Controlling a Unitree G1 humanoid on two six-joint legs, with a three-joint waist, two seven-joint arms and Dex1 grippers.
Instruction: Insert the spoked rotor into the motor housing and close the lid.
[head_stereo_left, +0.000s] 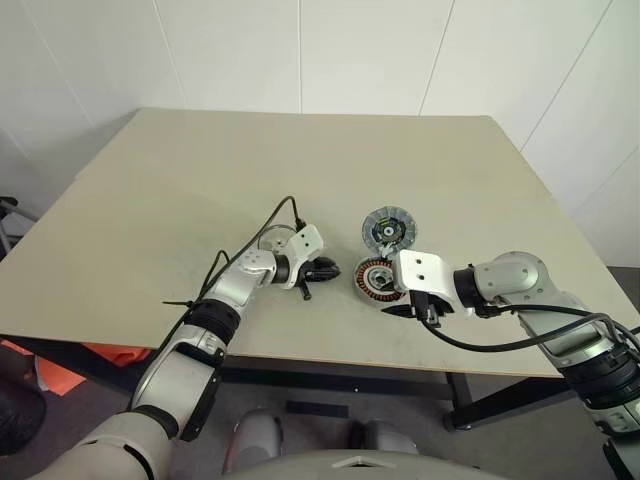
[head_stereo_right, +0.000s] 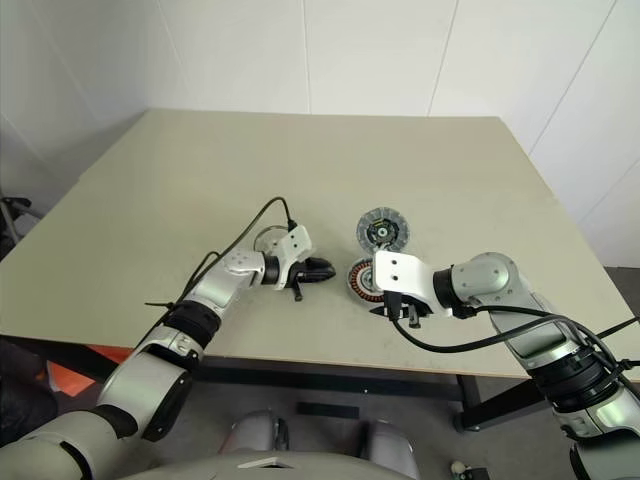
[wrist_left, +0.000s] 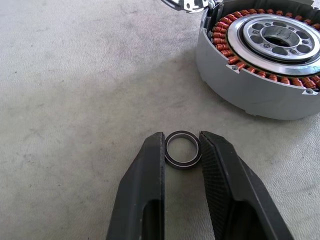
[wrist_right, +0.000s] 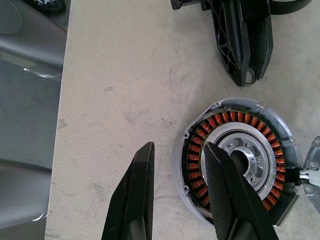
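Although the motor housing (wrist_right: 235, 159) sits on the table (head_stereo_left: 200, 180) with its copper windings and silver hub bare, I see nothing seated in it yet — so by my reading the insertion has not begun. My left gripper (wrist_left: 183, 150) is clamped on a small ring (wrist_left: 183, 149), a tiny loose part pinched between its two black fingers just above the tabletop, near the housing but apart from it. That ring is not the rotor. The spoked rotor (head_stereo_right: 268, 239) appears to lie behind my left wrist, partly hidden; I can make out a silver round edge there and little more. The lid (head_stereo_left: 388, 229) lies flat on the table just beyond the housing, green-and-black centre up, not yet placed. My right gripper (wrist_right: 179, 165) straddles the housing's rim — one finger outside the wall, one over the windings; whether it presses the wall I cannot tell. I judge it is steadying the housing. Left to do: seat the rotor, then fit the lid.
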